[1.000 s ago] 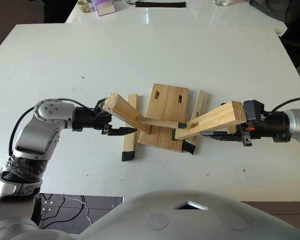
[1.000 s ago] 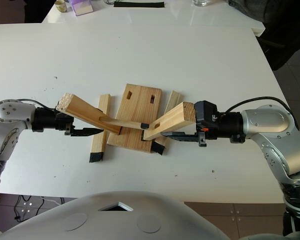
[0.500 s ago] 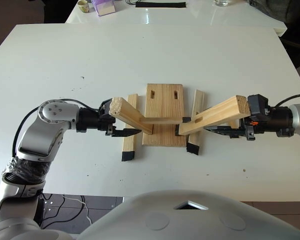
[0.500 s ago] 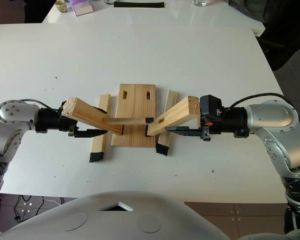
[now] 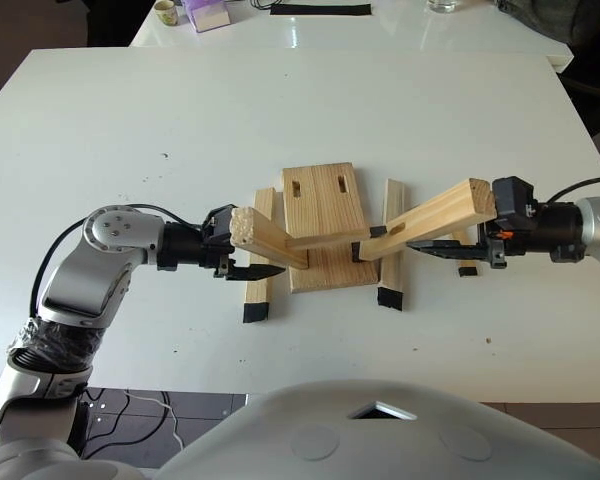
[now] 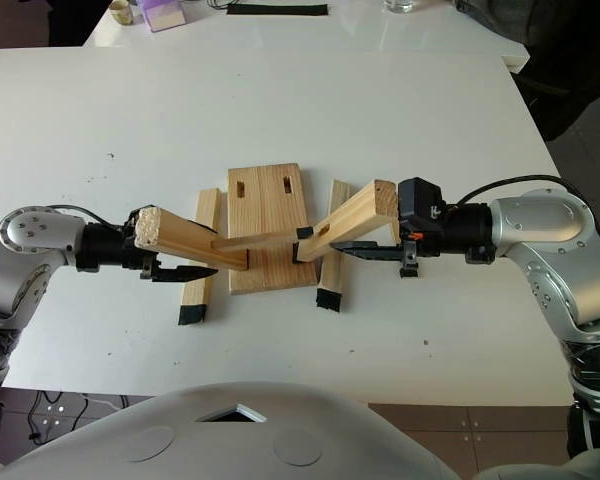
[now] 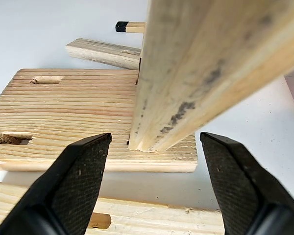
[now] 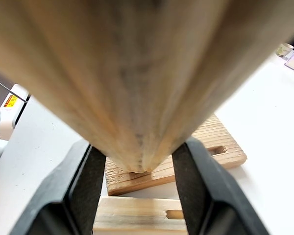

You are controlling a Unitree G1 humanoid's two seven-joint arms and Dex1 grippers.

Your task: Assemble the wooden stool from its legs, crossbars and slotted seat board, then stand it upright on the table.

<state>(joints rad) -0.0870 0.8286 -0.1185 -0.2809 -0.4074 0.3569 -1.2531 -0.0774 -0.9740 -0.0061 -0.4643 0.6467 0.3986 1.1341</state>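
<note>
Both arms are working on a frame sub-assembly. The left gripper is open around the outer end of one leg, the right gripper is clamping the outer end of a second leg, and a crossbar is spanning between the two near their inner ends. The pair is standing tilted, inner ends low, on the slotted seat board, which is lying flat on the table. Two spare legs are lying on the table, one along the board's left side and one along its right. The step in hand is probably seating the crossbar into both legs; I am not able to tell whether its ends are fully home. The next move is likely calling for the grippers to press toward each other along the crossbar's line. They should be holding the legs level and parallel so the joints are not binding.
</note>
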